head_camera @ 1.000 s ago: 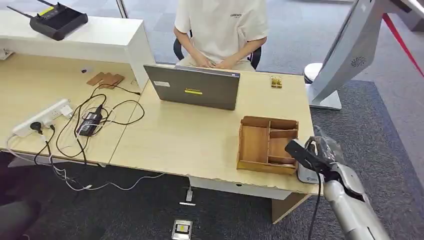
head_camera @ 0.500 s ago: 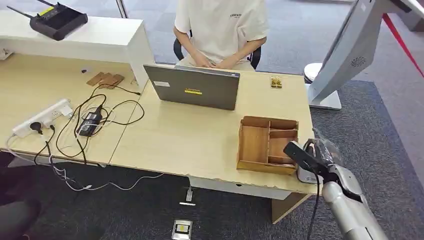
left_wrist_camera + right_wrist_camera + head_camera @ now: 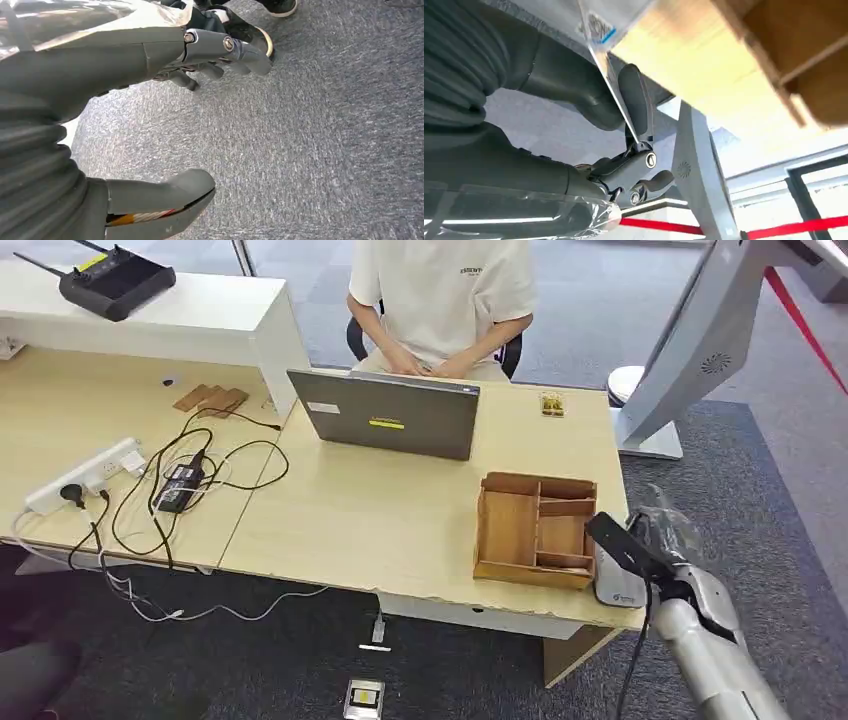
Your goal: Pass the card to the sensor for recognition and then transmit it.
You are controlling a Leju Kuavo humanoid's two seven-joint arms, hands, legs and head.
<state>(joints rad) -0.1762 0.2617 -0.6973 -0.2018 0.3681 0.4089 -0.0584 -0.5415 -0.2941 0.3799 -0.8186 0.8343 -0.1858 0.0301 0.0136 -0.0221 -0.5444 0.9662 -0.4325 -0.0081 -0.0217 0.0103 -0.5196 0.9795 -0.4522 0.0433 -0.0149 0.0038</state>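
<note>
On the pale wooden counter (image 3: 400,520), the right hand (image 3: 624,150) apparently pinches a thin white card (image 3: 609,75) for scanning; left hand (image 3: 200,55) slack.

— Where is the head camera looking from?
— High up, facing down over the desk (image 3: 400,530).
— And the wrist cameras?
— Both are sitting close behind their hands; the left is facing carpet (image 3: 310,150), the right is sharing the wooden organizer (image 3: 535,528) with the head view.

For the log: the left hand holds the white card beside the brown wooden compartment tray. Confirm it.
Wrong hand: the right hand holds the white card beside the brown wooden compartment tray, as the head view shows. The left hand hangs over grey carpet.
</note>
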